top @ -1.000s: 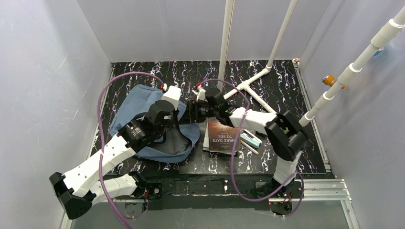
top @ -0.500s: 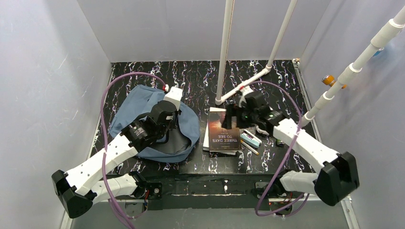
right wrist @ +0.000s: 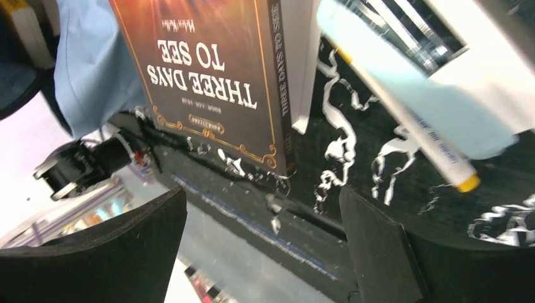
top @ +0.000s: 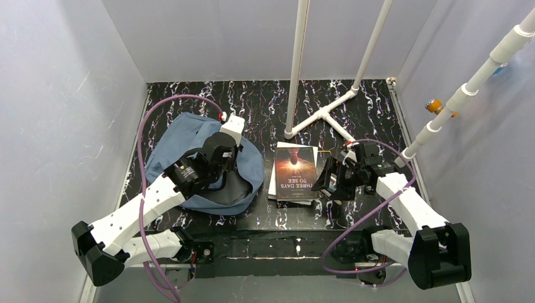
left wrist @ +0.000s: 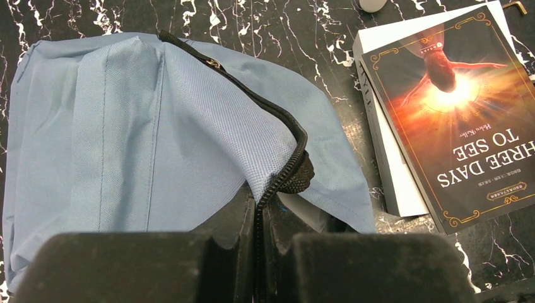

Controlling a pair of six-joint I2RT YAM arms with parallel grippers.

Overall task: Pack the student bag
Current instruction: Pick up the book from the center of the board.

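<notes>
Now your left fingers (left wrist: pixel 145 265) pinch the zipper edge of the soft slate-blue fabric backpack (left wrist: pixel 126 126), lying left of centre on the black marbled table (top: pixel 265 101); your right fingers (right wrist: pixel 107 252) stand spread, lower right of the dark paperback book (top: pixel 296 173).

Soft, even overhead light in the top view, pale walls (top: pixel 63 126) bright, faint shadows on the dark tabletop (top: pixel 265 95), left wrist view crisp on the student bag (left wrist: pixel 126 126), right wrist view tilted, pale blue box (right wrist: pixel 404 88) out of focus, lower left corner washed out

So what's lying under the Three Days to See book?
A white book lies under the dark book, showing along one side and end. Its cover is mostly hidden; anything beneath cannot be seen.
</notes>
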